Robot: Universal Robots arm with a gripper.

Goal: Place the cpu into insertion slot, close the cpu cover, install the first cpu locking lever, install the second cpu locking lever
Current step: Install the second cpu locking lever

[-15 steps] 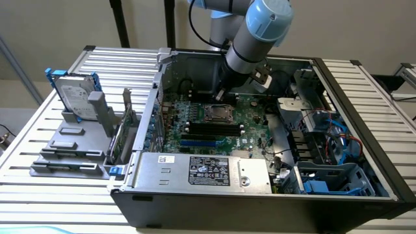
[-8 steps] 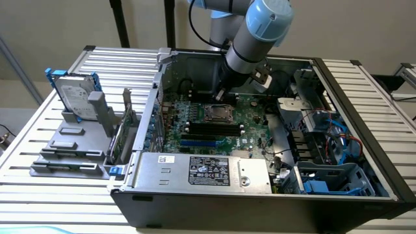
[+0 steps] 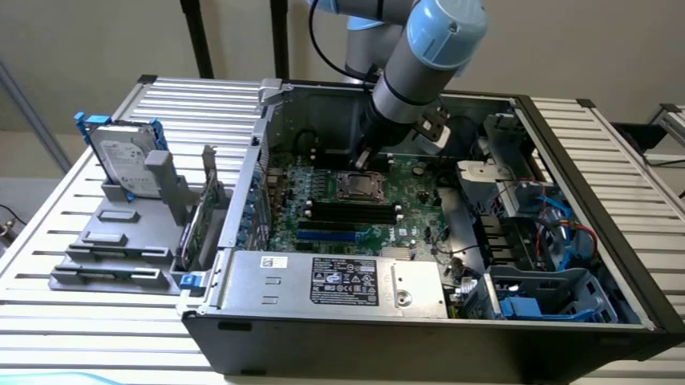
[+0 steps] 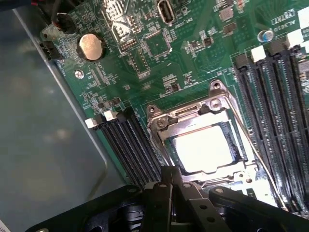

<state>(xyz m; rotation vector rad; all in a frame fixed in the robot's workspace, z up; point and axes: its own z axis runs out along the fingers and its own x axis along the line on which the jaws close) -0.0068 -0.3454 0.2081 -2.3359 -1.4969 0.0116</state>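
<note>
Black gripper (image 4: 176, 193) body hides near edge of silvery square metal cpu cover (image 4: 203, 121); closed fingertips in view. Exterior view: blue-grey robot arm (image 3: 412, 72) blocks socket's far side.

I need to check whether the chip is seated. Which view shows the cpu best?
The wrist view: the cpu lies pale and flat in the window of the cpu cover. In the exterior view the socket area looks small, the chip indistinct.

Pale cpu (image 4: 205, 147) under shut cpu cover (image 4: 161, 121)
</note>
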